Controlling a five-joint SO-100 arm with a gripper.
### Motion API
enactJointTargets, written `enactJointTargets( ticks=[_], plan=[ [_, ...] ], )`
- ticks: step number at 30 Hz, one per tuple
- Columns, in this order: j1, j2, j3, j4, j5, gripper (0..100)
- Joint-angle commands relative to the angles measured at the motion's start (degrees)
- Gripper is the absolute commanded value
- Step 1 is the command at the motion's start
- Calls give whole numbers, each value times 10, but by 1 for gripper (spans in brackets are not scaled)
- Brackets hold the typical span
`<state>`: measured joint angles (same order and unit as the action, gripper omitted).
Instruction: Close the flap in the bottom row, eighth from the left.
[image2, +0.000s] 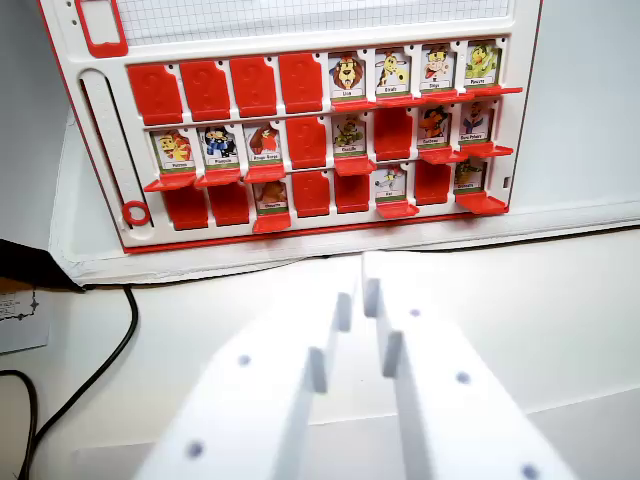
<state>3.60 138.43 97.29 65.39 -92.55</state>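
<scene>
I see the target flap (481, 203) hanging open at the far right of the bottom row on the red-and-white game board (300, 120), its picture card (468, 175) showing. My gripper (357, 300) hovers over the white counter (560, 300) below, well apart, with a narrow gap between its fingers, holding nothing.

end effector (358, 300) (slightly parted) below board (300, 120)

Board behind, pincer in front

The board (300, 120) stands at the back of the surface (560, 310), its three rows of flaps facing the camera. The pincer (358, 300) lies before it, near the middle. A cable (105, 365) runs at the wrist view's left, beside a paper (18, 315).
</scene>
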Motion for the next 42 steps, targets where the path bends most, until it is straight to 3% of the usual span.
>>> enactJointTargets(
  ticks=[1,4,10,13,16,22,25,42],
  plan=[
    [32,33,13,-69,-37,0],
    [83,56,130,-197,-84,0],
    [181,5,301,-425,-142,0],
    [215,-58,354,-533,-160,0],
    [229,-122,393,-606,-164,0],
    [243,-292,414,-812,-185,0],
    [241,-355,392,-848,-178,0],
    [208,-571,177,-758,-98,0]
  ],
)
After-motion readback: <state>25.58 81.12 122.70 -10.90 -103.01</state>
